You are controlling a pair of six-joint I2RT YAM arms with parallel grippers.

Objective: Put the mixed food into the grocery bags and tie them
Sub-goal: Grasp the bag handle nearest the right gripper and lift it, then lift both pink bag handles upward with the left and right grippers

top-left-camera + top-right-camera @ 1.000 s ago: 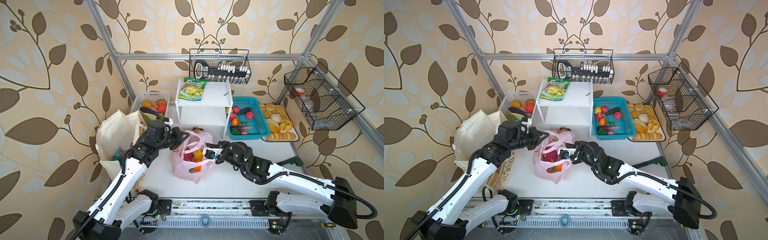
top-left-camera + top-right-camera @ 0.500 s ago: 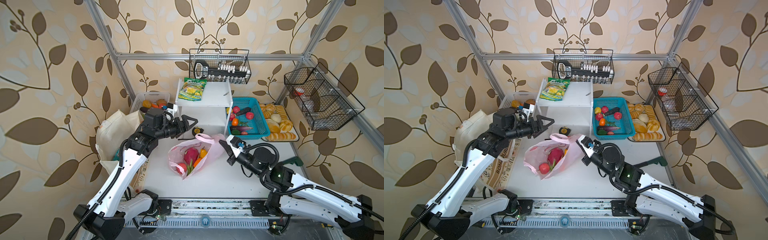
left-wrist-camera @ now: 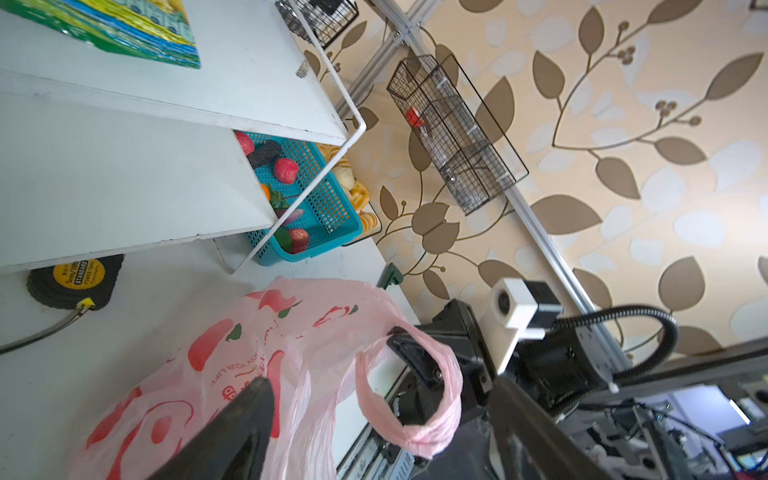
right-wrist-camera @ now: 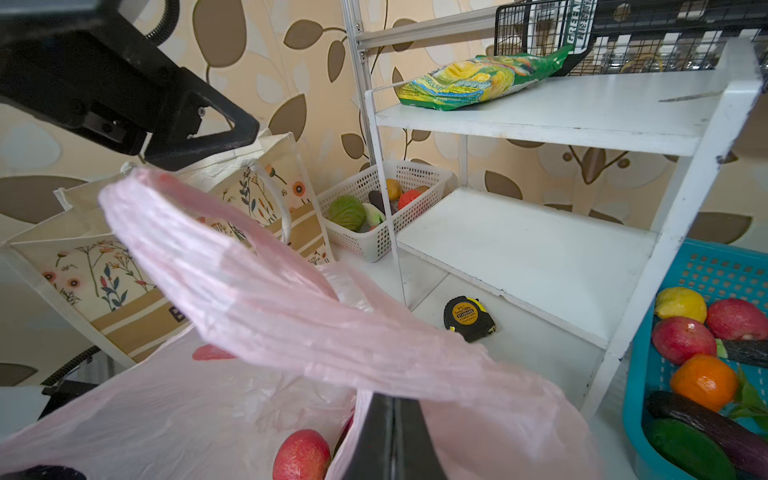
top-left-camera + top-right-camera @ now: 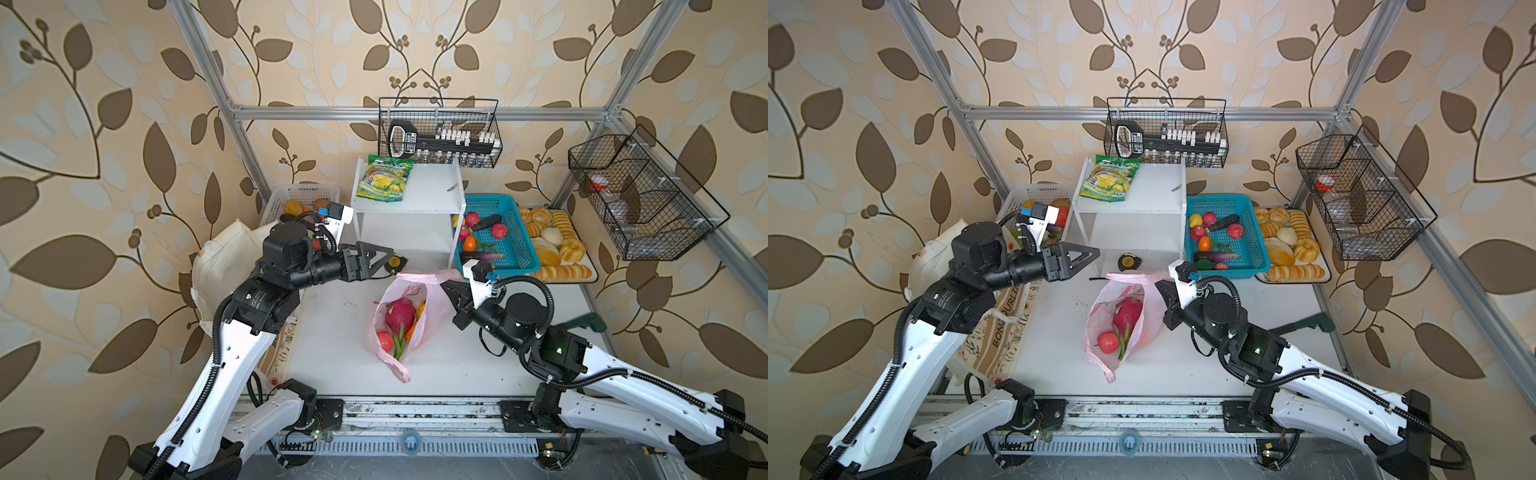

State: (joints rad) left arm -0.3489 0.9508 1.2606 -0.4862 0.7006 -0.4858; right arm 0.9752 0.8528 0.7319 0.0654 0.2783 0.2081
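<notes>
Two bags. The pink plastic bag [image 5: 435, 305] lies mid-worktop [image 5: 332, 340] with its mouth open upward. Counted inside it: one magenta dragon fruit [image 5: 400, 316], one red fruit [image 5: 385, 340], and orange fruit [image 5: 415, 331] mostly hidden behind the dragon fruit, so one piece or two, can't tell. The cream canvas tote [image 5: 226, 257] stands upright at the worktop's left edge, behind the left arm.

The right tool [image 5: 444, 283] is clenched on the pink bag's top edge and holds that end up. In the left wrist view one loop handle [image 3: 415, 432] drapes round it. The left tool [image 5: 1096, 252] is released, jaws spread wide, nothing in it. It is near the bag mouth but apart from it.

One tape measure [image 5: 1128, 262] sits under the shelf unit and one green-and-yellow packet [image 5: 386, 179] on top. Two plastic baskets of toy produce flank the unit, a white basket [image 5: 303, 192] and a blue basket [image 5: 519, 232].
</notes>
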